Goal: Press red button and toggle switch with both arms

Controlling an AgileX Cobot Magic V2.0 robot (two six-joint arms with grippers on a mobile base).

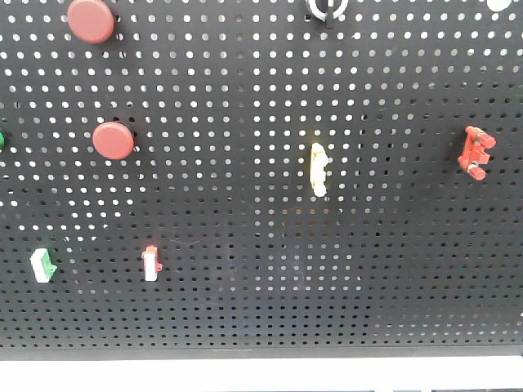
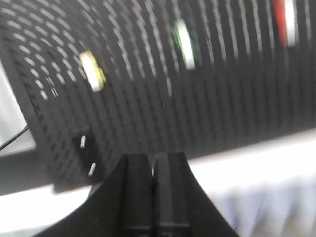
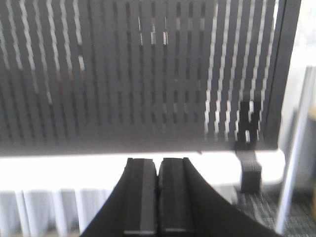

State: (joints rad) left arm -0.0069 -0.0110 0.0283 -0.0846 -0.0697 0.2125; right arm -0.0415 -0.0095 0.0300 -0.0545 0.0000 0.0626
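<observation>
The red button [image 1: 91,20] sits at the top left of the pegboard [image 1: 261,269], its round face turned straight out from the board, above a smaller red disc [image 1: 113,140]. The toggle switch [image 1: 327,10] is at the top edge, right of centre and cut by the frame — its short stub seems to point down along the board. Both wrist views are blurred, yet the left tool [image 2: 154,163] and right tool [image 3: 158,165] each show fingers pressed together, gripping nothing — both short of the board, near its bottom edge.
</observation>
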